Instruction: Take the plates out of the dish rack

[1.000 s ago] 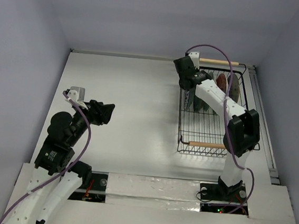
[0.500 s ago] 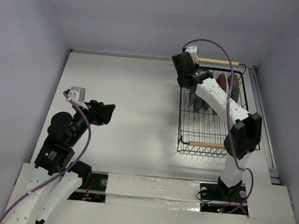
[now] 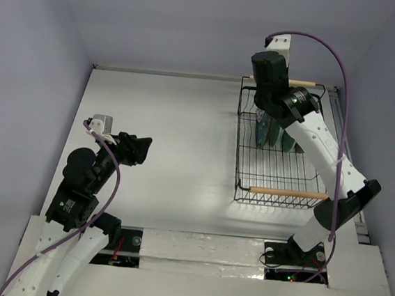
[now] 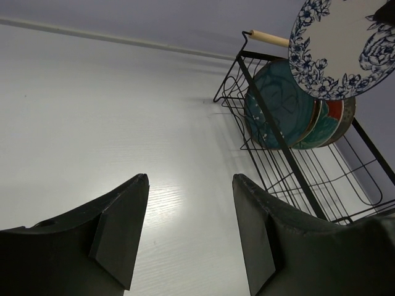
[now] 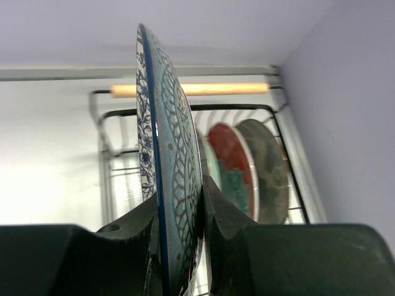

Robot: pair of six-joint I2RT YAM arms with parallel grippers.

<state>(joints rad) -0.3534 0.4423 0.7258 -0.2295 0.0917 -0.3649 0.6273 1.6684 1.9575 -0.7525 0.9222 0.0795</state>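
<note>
My right gripper (image 5: 179, 197) is shut on the rim of the white plate with the blue floral rim (image 5: 166, 123) and holds it upright above the black wire dish rack (image 3: 279, 177). That plate shows in the left wrist view (image 4: 345, 49), clear of the rack (image 4: 296, 179). The teal plate (image 4: 278, 111), a red plate (image 5: 231, 154) and a dark grey plate (image 5: 268, 166) stand on edge at the rack's far end (image 3: 269, 130). My left gripper (image 3: 141, 148) is open and empty over the table at the left (image 4: 188, 185).
The rack has wooden rod handles at its far end (image 3: 298, 82) and near end (image 3: 287, 193). It stands close to the right wall. The back wall runs just behind the rack. White tabletop (image 3: 171, 131) lies between the arms.
My right gripper has risen and lifted the floral-rimmed plate up out of the rack, with the arm stretched higher. The left arm has not moved.
</note>
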